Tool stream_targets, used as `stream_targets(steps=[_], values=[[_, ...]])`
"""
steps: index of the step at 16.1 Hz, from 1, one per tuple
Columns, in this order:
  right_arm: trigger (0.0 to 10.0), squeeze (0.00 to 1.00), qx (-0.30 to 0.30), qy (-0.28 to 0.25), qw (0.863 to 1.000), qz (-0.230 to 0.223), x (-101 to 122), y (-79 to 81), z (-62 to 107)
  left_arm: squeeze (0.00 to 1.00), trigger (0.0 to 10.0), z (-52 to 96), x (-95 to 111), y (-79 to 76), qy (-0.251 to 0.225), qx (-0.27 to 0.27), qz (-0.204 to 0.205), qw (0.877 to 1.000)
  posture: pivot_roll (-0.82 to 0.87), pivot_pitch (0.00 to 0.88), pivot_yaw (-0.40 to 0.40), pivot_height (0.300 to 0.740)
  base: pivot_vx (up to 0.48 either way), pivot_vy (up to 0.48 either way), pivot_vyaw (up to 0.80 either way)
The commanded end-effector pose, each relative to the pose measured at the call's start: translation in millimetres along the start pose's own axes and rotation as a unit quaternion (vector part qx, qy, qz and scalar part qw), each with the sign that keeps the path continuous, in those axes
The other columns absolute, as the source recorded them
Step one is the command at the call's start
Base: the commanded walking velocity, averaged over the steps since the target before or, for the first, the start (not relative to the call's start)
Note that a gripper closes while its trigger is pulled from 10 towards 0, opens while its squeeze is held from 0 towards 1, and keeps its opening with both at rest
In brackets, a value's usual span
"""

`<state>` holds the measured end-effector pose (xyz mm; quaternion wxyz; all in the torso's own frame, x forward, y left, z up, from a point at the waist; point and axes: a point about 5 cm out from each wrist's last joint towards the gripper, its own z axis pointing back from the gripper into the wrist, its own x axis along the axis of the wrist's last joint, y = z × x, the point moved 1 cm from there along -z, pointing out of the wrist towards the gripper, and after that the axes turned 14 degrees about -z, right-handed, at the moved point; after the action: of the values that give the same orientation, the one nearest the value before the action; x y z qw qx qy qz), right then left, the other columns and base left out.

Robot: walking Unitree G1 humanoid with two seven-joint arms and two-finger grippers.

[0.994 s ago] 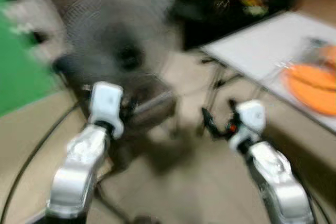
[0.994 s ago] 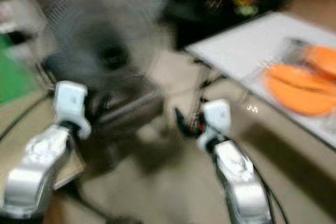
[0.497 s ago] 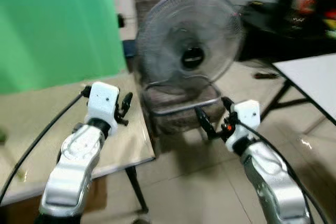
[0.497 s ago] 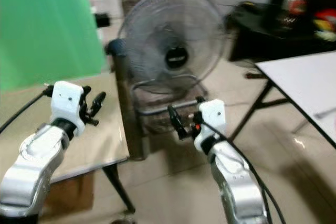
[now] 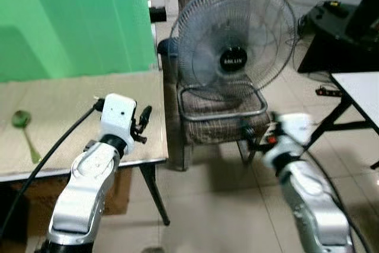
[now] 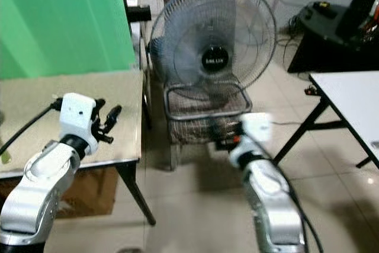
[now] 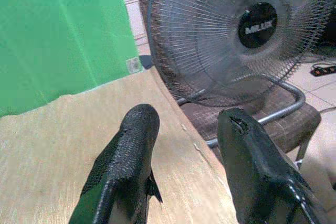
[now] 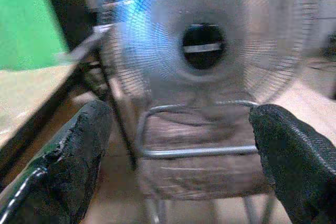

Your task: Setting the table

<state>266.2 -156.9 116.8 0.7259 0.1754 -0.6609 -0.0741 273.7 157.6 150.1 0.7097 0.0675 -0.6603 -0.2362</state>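
A green spoon [image 5: 23, 131] lies on the beige table [image 5: 65, 102] at the far left. My left gripper [image 5: 143, 124] hovers over that table's right edge, open, nothing between its fingers [image 7: 131, 140]. My right gripper [image 5: 253, 139] is held over the floor in front of a chair, blurred in the eye views. Its wrist view shows its fingers [image 8: 79, 145] spread wide and empty, so it is open. A corner of a white table [image 5: 362, 86] shows at the right.
A standing fan [image 5: 235, 48] rests on a brown chair [image 5: 219, 117] between the two tables. A green screen [image 5: 71, 19] stands behind the beige table. A black cabinet [image 5: 343, 34] is at the back right. Tiled floor [image 5: 207, 211] lies open below my arms.
The camera has swung left: the white table with orange plates slid off to the right, and the beige table with the green spoon came in. Both grippers stay open.
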Motion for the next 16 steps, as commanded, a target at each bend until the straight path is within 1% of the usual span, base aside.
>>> stream_targets(steps=[1, 2, 5, 8, 16], values=[[10.0, 0.00, -0.013, 0.003, 1.000, -0.003, -2, -2.3, 0.4, 0.00, 10.0, -0.1, -1, -0.7, 0.005, -0.006, 0.004, 1.000, 0.07, 0.000, 0.032, 0.740, 0.000, 0.000, 0.00], [10.0, 0.00, -0.013, 0.003, 1.000, -0.003, -2, -2.3, 0.4, 0.00, 10.0, -0.1, -1, -0.7, 0.005, -0.006, 0.004, 1.000, 0.07, 0.000, 0.032, 0.740, 0.000, 0.000, 0.00], [10.0, 0.00, -0.020, -0.008, 0.999, -0.026, -2, 1.0, 4.1, 0.00, 10.0, -2.8, 0, -1.4, 0.005, -0.017, 0.003, 1.000, 0.06, 0.000, 0.061, 0.740, 0.000, 0.340, 0.00], [10.0, 0.00, -0.010, -0.008, 1.000, -0.017, -3, 7.4, 7.5, 0.00, 10.0, -3.4, 0, -2.0, 0.005, -0.024, 0.001, 1.000, 0.06, 0.000, 0.067, 0.740, 0.000, 0.341, 0.00], [10.0, 0.00, 0.008, 0.002, 1.000, -0.017, -6, 12.1, 4.0, 0.00, 10.0, -1.8, -1, 2.5, 0.012, -0.015, 0.003, 1.000, 0.07, 0.000, 0.057, 0.740, 0.000, 0.345, 0.00]])
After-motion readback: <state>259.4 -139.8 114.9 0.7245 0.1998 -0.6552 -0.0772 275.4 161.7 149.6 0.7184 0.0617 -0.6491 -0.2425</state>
